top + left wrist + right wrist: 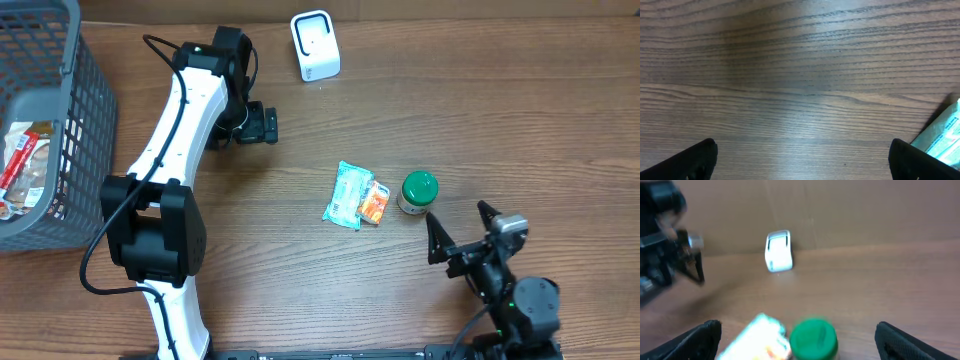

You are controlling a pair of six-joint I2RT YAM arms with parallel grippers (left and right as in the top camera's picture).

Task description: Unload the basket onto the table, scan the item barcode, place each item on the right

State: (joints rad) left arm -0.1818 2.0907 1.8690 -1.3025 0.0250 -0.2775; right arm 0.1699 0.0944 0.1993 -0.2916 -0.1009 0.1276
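Three items lie mid-table: a teal packet (347,194), a small orange packet (373,202) touching it, and a green-lidded jar (418,191). The white barcode scanner (315,45) stands at the back. My left gripper (272,124) hovers open over bare wood, left of the items; in its wrist view the left gripper (802,160) holds nothing, and the teal packet (942,137) shows at the right edge. My right gripper (456,212) is open near the front right, just to the right of the jar. The right wrist view is blurred, with the jar (811,339), teal packet (757,335) and scanner (778,251) ahead.
A grey mesh basket (75,120) with packaged goods inside stands at the far left. The left arm (175,130) stretches from the front edge toward the back. A brown cardboard wall (865,210) rises behind the scanner.
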